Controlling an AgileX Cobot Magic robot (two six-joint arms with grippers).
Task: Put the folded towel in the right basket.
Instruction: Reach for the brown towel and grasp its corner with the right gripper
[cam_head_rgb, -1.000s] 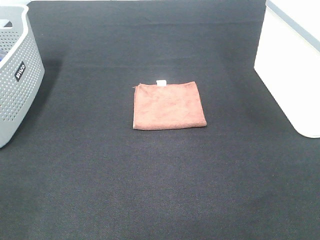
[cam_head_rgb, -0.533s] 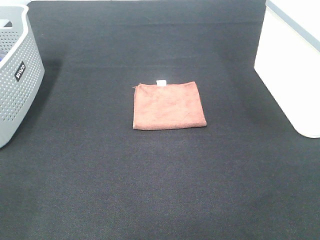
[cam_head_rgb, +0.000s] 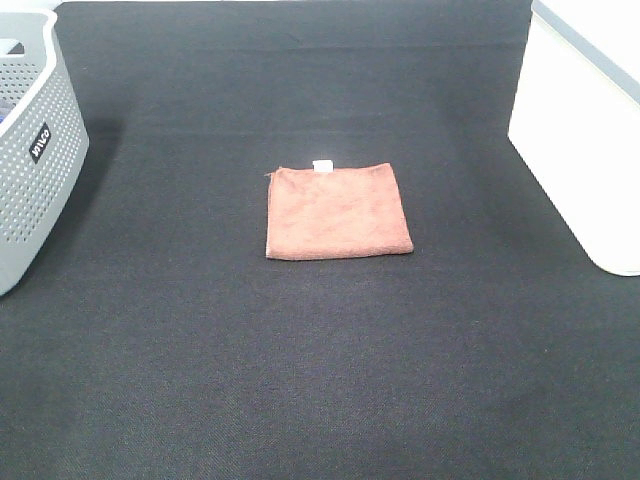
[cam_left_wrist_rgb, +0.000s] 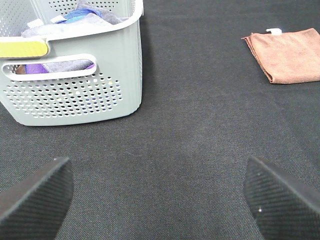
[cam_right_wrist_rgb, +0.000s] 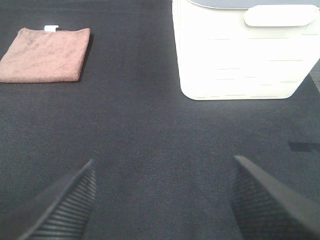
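The left tool (cam_left_wrist_rgb: 159, 200) and right tool (cam_right_wrist_rgb: 162, 200) both hover over the black counter (cam_head_rgb: 300, 380), jaws spread wide and empty. The rust-brown folded towel (cam_head_rgb: 338, 212) lies flat ahead of both tools, between them. The white right basket (cam_head_rgb: 590, 130) stands ahead of the right tool, well apart from the towel. A grey perforated basket (cam_left_wrist_rgb: 75, 85) sits ahead of the left tool.

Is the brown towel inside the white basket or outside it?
Outside. The folded towel lies flat on the black mat, apart from the right basket.

Black, finely ribbed pincer fingers (cam_left_wrist_rgb: 35, 197)
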